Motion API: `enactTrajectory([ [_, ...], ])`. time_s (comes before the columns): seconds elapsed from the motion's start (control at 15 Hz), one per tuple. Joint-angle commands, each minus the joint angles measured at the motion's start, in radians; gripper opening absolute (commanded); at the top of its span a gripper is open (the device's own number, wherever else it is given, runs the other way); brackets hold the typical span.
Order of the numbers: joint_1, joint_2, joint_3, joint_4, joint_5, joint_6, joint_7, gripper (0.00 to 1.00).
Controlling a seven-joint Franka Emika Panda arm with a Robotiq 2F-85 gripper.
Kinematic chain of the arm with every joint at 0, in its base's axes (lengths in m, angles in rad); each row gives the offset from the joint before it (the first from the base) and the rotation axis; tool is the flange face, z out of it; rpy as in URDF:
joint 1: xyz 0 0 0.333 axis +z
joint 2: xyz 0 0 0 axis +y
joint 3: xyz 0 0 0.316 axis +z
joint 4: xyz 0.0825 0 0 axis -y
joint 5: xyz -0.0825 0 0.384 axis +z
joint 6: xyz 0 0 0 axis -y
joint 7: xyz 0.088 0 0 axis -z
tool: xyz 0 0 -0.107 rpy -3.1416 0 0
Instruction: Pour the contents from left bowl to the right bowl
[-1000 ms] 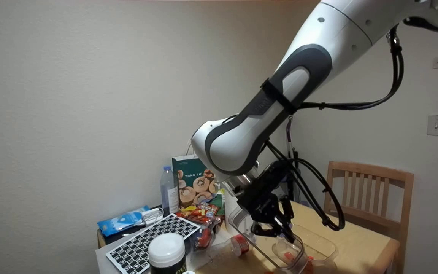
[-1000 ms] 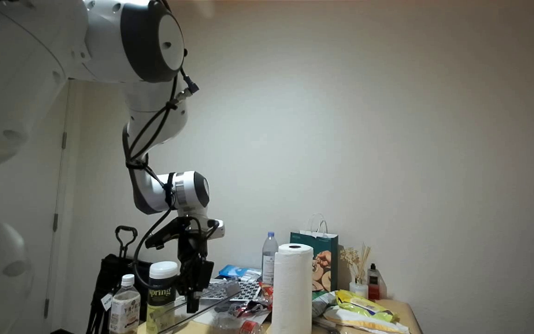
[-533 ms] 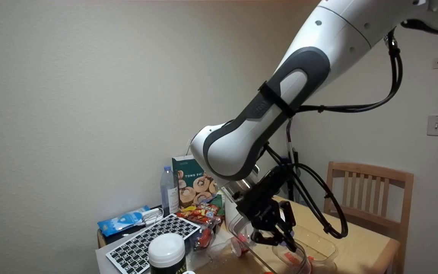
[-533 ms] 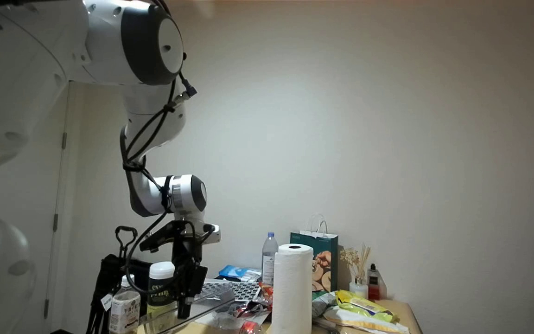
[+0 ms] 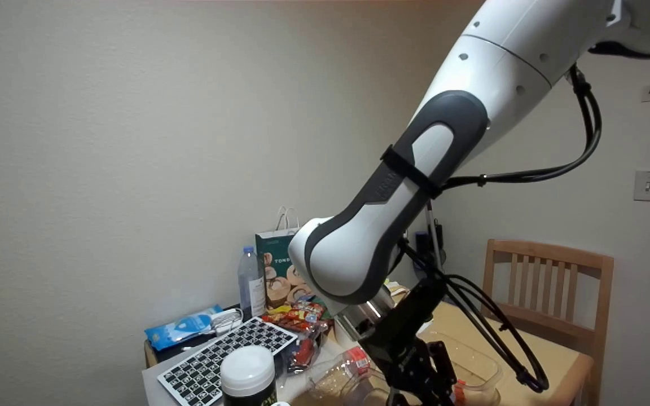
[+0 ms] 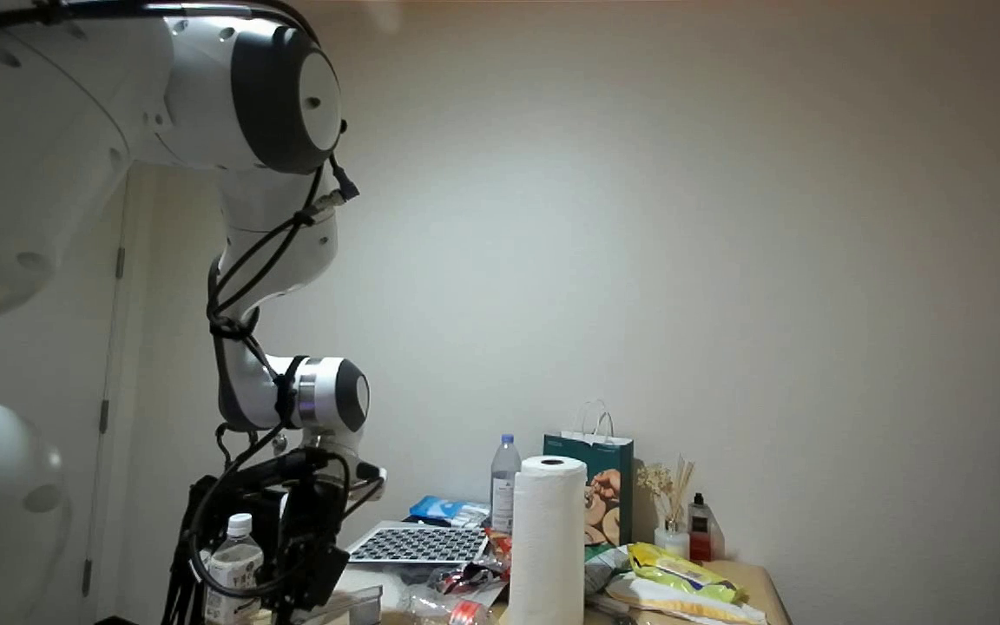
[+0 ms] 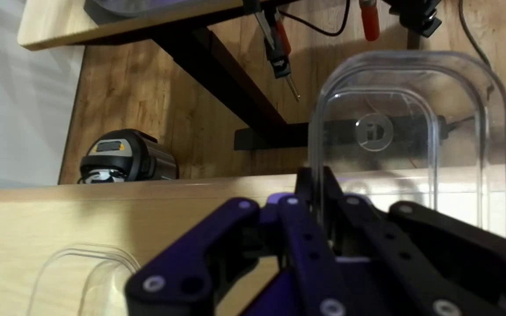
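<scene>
My gripper is shut on one wall of a clear rectangular plastic container, which serves as one bowl. The part of its inside seen in the wrist view looks empty. The held container also shows low in both exterior views, partly cut off by the bottom edge. A second clear container stands on the wooden table right of my gripper in an exterior view. A red piece shows at its near side. A clear container shows at the lower left of the wrist view.
A clear bottle with a red label lies beside the held container. A white-lidded jar, a checkered board and snack bags are nearby. A paper towel roll stands on the table. A chair is behind it.
My arm and gripper have moved down with the container, and to the left in an exterior view. The long rim that slanted across the views now sits much lower and is mostly out of frame.
</scene>
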Motion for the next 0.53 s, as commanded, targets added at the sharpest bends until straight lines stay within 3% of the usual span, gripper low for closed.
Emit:
enactTrajectory([
  [0.0,-0.035,0.006,-0.001,-0.069,0.045,0.141,-0.196,0.03],
  [0.13,-0.037,0.033,-0.01,-0.081,0.036,0.214,-0.245,0.03],
  [0.47,-0.006,0.062,-0.035,-0.049,0.019,0.186,-0.187,0.07],
])
